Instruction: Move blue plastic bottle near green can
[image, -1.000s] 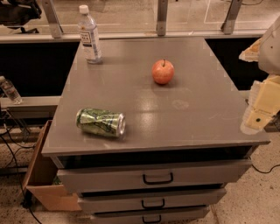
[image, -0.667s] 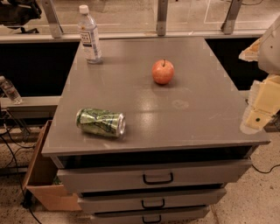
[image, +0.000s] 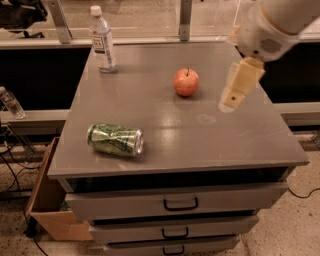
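The blue plastic bottle (image: 102, 41) stands upright at the far left corner of the grey cabinet top (image: 165, 145); it is clear with a white cap and a white label. The green can (image: 115, 140) lies on its side near the front left edge, dented, its shiny end facing right. My gripper (image: 234, 92) hangs above the right side of the top, to the right of the apple, far from both the bottle and the can. It holds nothing that I can see.
A red apple (image: 186, 82) sits mid-top between the bottle and my gripper. Drawers (image: 180, 204) run below the front edge. A cardboard box (image: 50, 205) sits on the floor at the left. A smaller clear bottle (image: 11, 103) stands on the left ledge.
My arm has swung in from the right edge to above the cabinet's right side. The bottle, can and apple have not moved on the top.
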